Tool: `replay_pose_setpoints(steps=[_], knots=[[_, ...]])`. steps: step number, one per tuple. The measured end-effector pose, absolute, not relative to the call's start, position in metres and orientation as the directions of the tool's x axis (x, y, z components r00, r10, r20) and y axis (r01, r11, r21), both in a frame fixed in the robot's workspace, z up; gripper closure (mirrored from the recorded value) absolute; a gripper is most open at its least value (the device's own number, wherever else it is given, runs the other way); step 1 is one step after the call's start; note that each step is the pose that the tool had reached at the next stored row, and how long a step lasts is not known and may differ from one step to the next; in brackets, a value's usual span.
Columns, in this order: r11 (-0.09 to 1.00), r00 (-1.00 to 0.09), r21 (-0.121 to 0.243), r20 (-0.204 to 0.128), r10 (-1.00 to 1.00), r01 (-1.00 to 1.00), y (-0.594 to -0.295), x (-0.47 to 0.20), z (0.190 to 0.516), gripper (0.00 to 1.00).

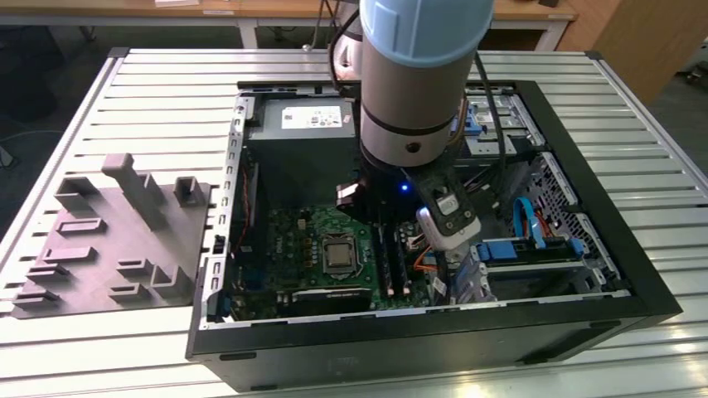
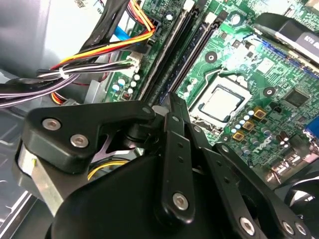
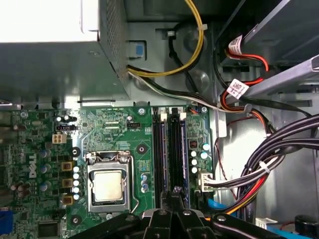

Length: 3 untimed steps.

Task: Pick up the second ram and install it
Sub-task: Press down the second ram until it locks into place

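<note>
My gripper (image 1: 390, 249) reaches down inside the open computer case (image 1: 575, 311), over the motherboard's memory slots. In both wrist views its black fingers (image 2: 172, 124) are shut together, with the tips at the near end of one long black slot (image 3: 178, 149). A dark blue-green strip that looks like the second ram (image 2: 185, 62) stands seated along that slot, running away from the fingertips (image 3: 175, 191). The tips sit on or just above its top edge. I cannot tell whether they pinch it. The neighbouring slot (image 3: 159, 149) lies right beside it.
The processor socket (image 3: 107, 185) sits beside the slots. Bundled cables (image 3: 279, 154) and a grey power supply (image 3: 55, 64) crowd the other sides. In the exterior view a grey moulded tray (image 1: 111, 240) lies on the slatted table (image 1: 652, 174), on the exterior view's left of the case.
</note>
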<state>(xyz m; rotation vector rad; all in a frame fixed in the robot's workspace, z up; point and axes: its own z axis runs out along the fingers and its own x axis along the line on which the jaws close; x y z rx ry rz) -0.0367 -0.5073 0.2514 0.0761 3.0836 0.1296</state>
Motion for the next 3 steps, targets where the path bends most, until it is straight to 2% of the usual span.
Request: replay_pose_setpoints(steps=[3], knots=[[0.995,-0.997,0.085,-0.052,0.051,0.047,-0.5072,-0.0367,0.2517,0.9]])
